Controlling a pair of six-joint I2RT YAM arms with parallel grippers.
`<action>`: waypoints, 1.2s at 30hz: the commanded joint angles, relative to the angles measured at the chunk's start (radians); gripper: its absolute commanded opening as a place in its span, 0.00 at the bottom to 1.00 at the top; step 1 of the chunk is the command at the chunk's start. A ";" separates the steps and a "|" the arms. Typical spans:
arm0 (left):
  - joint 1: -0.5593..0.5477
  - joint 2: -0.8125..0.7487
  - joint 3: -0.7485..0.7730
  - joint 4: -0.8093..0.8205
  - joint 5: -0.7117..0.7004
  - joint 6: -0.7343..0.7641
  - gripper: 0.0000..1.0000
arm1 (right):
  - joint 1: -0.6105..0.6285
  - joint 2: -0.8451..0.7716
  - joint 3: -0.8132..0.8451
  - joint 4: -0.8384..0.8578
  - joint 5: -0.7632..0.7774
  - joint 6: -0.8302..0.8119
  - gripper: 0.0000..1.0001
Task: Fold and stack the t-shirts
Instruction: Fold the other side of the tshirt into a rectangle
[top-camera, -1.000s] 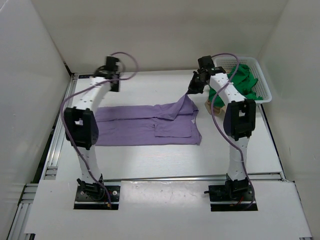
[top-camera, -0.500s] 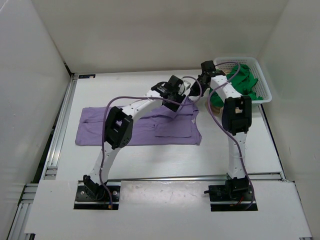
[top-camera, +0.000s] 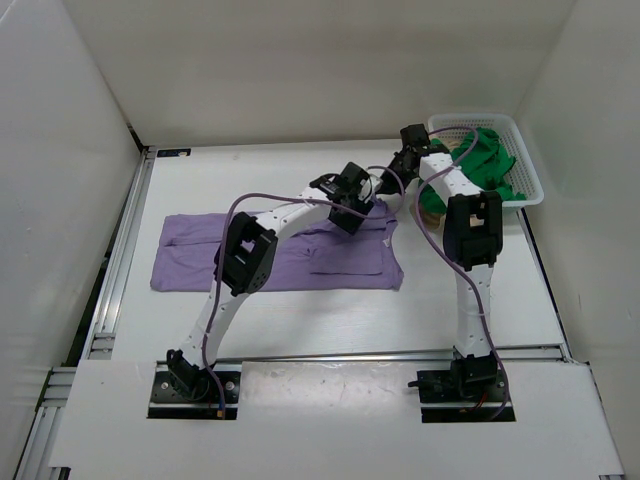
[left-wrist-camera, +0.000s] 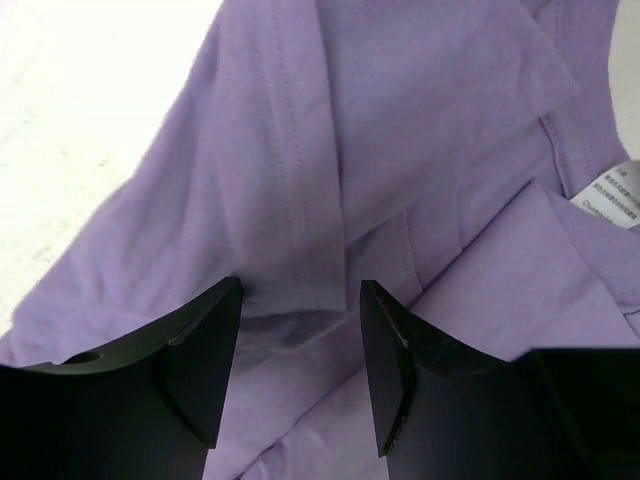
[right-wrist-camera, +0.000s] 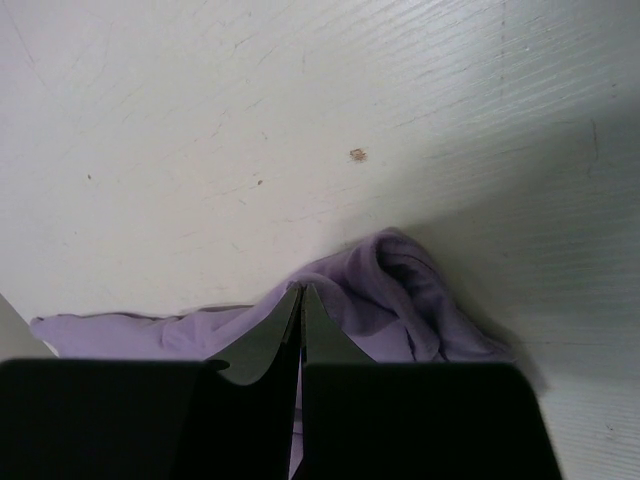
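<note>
The lavender t-shirt (top-camera: 300, 255) lies spread across the middle of the counter (top-camera: 300, 330), long side running left to right, mostly flat with a folded panel along its near right part. Its far right corner is drawn up off the surface into a small peak.

The right gripper (right-wrist-camera: 301, 300) holds that peak. In its wrist view the jaws are pressed together with no gap, and a bunched ridge of lavender cloth rises at their tips, with bare counter beyond it.

The left arm reaches across the shirt toward the same far right area, so the two grippers sit near each other. The left gripper (left-wrist-camera: 297, 370) hangs just over the cloth with its jaws apart. A stitched hem fold runs down into the gap between the two fingers (left-wrist-camera: 205, 375). Whether either finger touches the cloth cannot be told. A white care label (left-wrist-camera: 612, 195) shows at the right edge of that view.

The green t-shirt (top-camera: 487, 160) sits crumpled in the white mesh basket (top-camera: 470, 119) at the far right corner of the counter. The beige t-shirt (top-camera: 433, 207) lies on the counter just beside the basket's near left side, largely hidden behind the right arm.
</note>
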 joint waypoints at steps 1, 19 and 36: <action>-0.021 -0.046 -0.023 0.018 -0.005 0.000 0.62 | -0.001 -0.026 -0.001 0.014 -0.013 -0.004 0.00; -0.021 -0.066 -0.049 0.018 -0.085 0.000 0.31 | -0.011 -0.053 -0.048 0.014 -0.022 -0.014 0.00; 0.042 -0.221 -0.178 -0.058 0.065 0.000 0.25 | 0.018 -0.378 -0.427 0.014 0.010 -0.175 0.00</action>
